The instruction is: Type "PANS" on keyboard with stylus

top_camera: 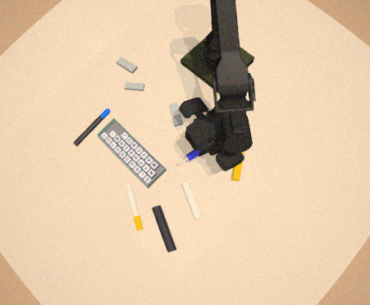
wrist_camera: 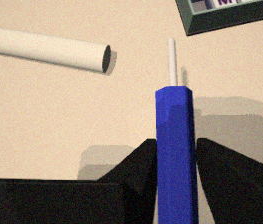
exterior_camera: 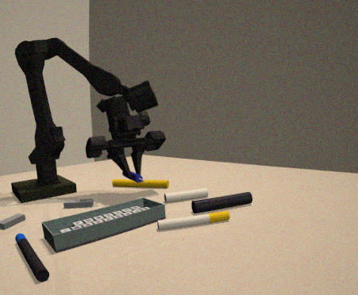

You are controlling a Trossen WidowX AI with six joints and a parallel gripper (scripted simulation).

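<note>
The blue stylus (top_camera: 193, 155) (exterior_camera: 132, 175) (wrist_camera: 175, 195) with its thin pale tip is held by its blue body between the two black fingers of my gripper (wrist_camera: 175, 147), which is shut on it. It is clear of the table, and its tip points towards the near end of the keyboard. The keyboard (top_camera: 130, 156) (exterior_camera: 109, 231) (wrist_camera: 234, 20) is a green-grey tray with rows of white letter keys. It lies left of the gripper in the top view. Only one corner of it shows at the top right of the wrist view. The tip is outside the keyboard's wall.
A white cylinder (top_camera: 191, 201) (exterior_camera: 186, 195) (wrist_camera: 47, 48), a black cylinder (top_camera: 164, 228) (exterior_camera: 221, 202) and a white-and-yellow pen (top_camera: 133, 201) (exterior_camera: 184, 221) lie near the keyboard's near end. A blue-tipped black marker (top_camera: 91, 128) lies beyond it. A yellow cylinder (top_camera: 237, 170) lies under the arm. Grey blocks (top_camera: 134, 86) lie near the base.
</note>
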